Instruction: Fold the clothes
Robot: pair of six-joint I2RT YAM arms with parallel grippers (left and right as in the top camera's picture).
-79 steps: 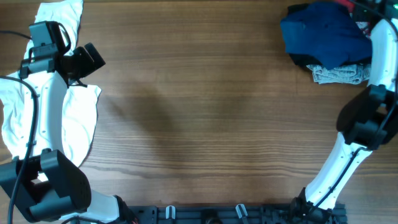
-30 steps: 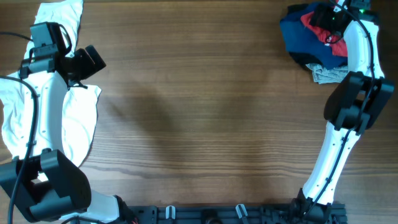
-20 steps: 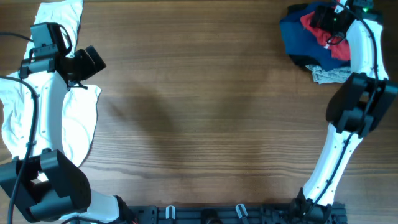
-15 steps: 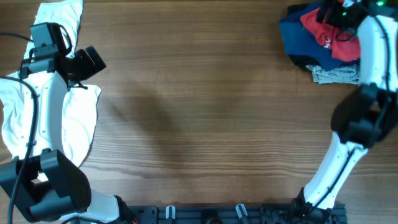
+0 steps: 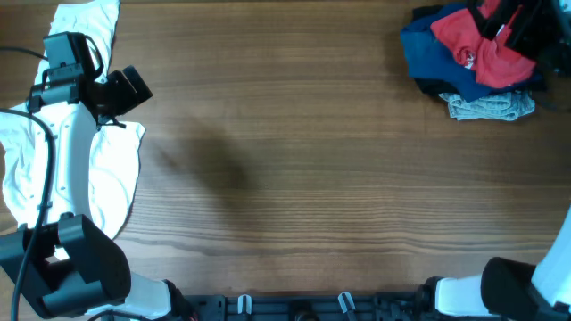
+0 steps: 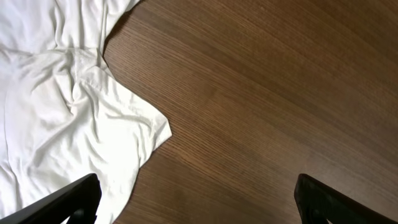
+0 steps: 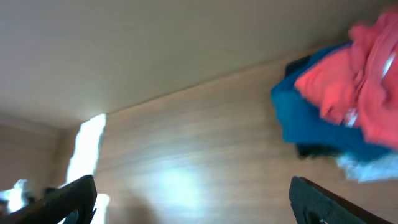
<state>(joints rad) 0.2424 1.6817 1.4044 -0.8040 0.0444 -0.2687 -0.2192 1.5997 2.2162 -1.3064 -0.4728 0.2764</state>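
Red T-shirt [image 5: 489,61] sits crumpled on top of the pile at the far right corner of the bench [image 5: 312,169], small white lettering showing. It's draped over a dark blue piece [image 5: 426,49], with a grey piece [image 5: 489,107] poking out at the near edge. Over on the left, the white shirt [image 5: 111,178] lies rumpled. Left tool [image 6: 196,190] hangs above its edge, jaws wide, holding nothing. Right tool [image 7: 191,185] is wide too, empty, its view blurred.
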